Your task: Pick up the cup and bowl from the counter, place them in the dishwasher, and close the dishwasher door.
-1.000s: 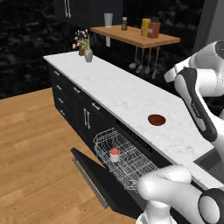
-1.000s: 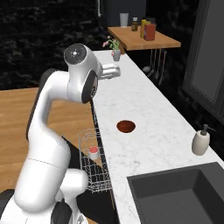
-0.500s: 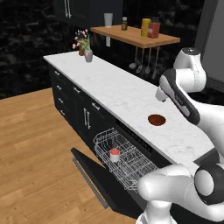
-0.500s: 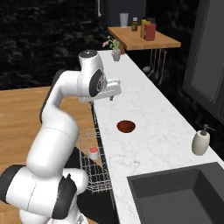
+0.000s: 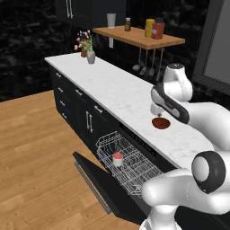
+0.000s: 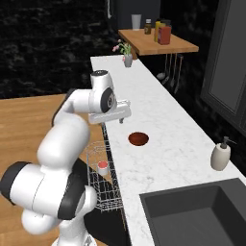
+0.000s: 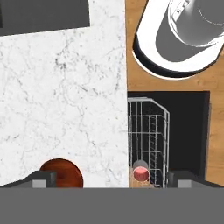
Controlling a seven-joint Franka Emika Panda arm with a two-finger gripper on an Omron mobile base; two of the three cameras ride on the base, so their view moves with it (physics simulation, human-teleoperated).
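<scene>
One item down: cup (image 5: 117, 157) sits in the rack below, so the open, empty end effector (image 6: 120, 119) hovers just beside the bowl (image 6: 138, 139) on the counter (image 6: 163, 120), prob. lining up for pickup.

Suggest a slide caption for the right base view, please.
Open hand above the counter near the bowl; cup already racked.

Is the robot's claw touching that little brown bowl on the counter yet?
Apart. In the right base view the open gripper hangs above the counter, with bare marble showing between it and the bowl.
</scene>
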